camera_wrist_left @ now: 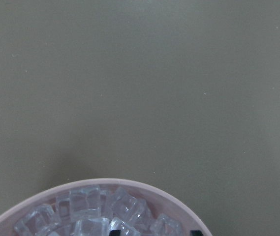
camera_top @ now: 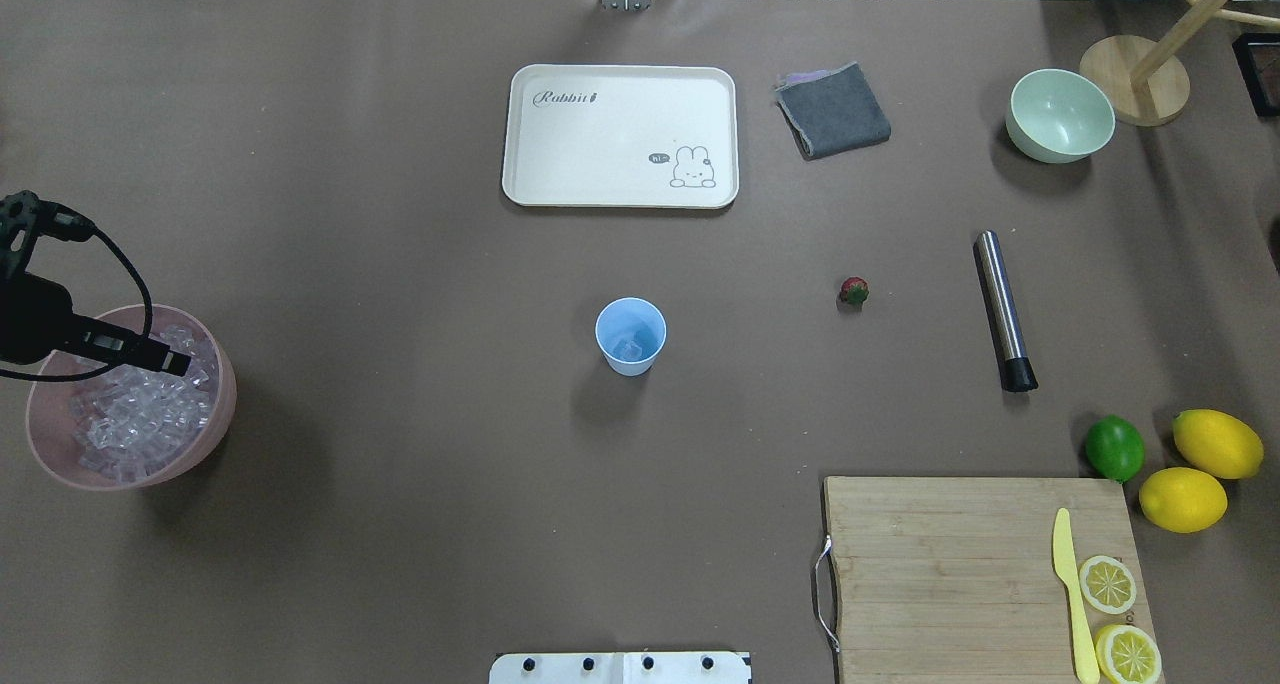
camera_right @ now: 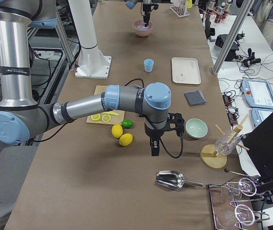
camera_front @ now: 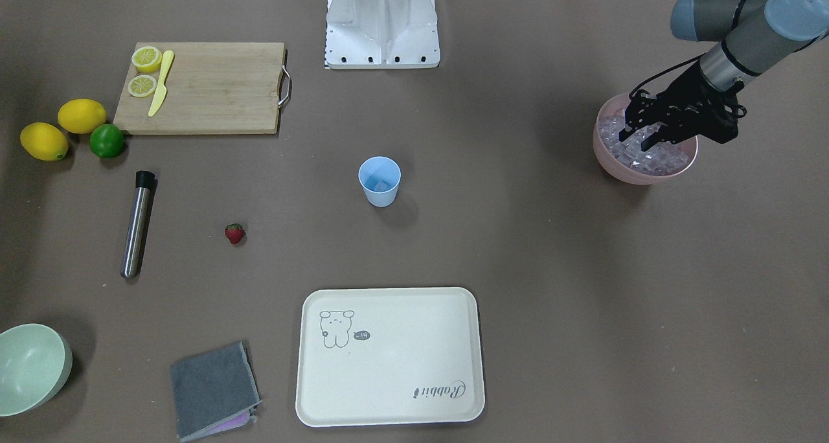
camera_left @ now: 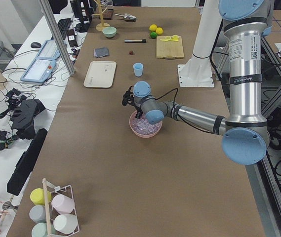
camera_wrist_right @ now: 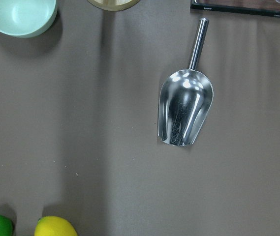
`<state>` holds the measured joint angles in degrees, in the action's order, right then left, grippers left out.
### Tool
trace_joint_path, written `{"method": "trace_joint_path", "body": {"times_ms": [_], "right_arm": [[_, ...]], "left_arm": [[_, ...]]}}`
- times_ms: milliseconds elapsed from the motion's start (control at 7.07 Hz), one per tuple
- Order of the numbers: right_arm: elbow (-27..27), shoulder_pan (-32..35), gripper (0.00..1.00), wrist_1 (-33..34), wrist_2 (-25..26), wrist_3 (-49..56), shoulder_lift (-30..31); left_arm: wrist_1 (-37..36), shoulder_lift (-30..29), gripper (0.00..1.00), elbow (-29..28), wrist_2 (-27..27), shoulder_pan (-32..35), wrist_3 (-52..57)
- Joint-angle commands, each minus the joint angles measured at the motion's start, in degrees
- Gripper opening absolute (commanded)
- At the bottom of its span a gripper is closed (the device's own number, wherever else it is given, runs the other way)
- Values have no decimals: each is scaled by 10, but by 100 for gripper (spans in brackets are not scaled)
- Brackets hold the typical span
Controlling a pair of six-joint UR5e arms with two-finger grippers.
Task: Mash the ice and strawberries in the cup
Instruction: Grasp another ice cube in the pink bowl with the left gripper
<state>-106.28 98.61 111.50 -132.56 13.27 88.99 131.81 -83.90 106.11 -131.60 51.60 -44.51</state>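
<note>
Two whole lemons point(camera_front: 81, 115), two lemon halves point(camera_front: 146, 58), two bowls point(camera_front: 32, 365); one each of lime point(camera_front: 107, 140), strawberry point(camera_front: 234, 234), cup point(camera_front: 379, 192), tray point(camera_front: 388, 391), cloth point(camera_front: 210, 388), knife point(camera_front: 160, 83), board point(camera_front: 220, 87), muddler point(camera_front: 137, 226).

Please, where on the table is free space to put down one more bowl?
The widest bare patch lies on the other side of the pink bowl from the cup. The tray is also empty. It is crowded around the cutting board, lemons and lime.

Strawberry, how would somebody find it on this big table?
Find the wooden cutting board. Past it lies a metal rod, and the strawberry sits alone between that rod and the blue cup. It's tiny and red with a green cap, smaller than the lemons and lime.
</note>
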Motion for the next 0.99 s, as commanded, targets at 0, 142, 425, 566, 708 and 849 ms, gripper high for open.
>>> {"method": "trace_joint_path", "body": {"times_ms": [0,142,425,566,708,849], "right_arm": [[0,0,100,0,0,0,0],[0,0,100,-1,0,0,0],[0,0,100,-1,0,0,1],[0,0,100,-1,-1,0,3],[0,0,100,-1,0,0,3],[1,0,100,0,0,0,2]], "left_arm": [[0,8,56,-2,13,-25,-4],[1,7,56,1,13,-28,-27],[2,7,56,2,13,-33,-28],[2,7,56,1,13,-36,-28],[3,8,56,1,13,-40,-28],[2,8,56,1,14,-44,-27]]}}
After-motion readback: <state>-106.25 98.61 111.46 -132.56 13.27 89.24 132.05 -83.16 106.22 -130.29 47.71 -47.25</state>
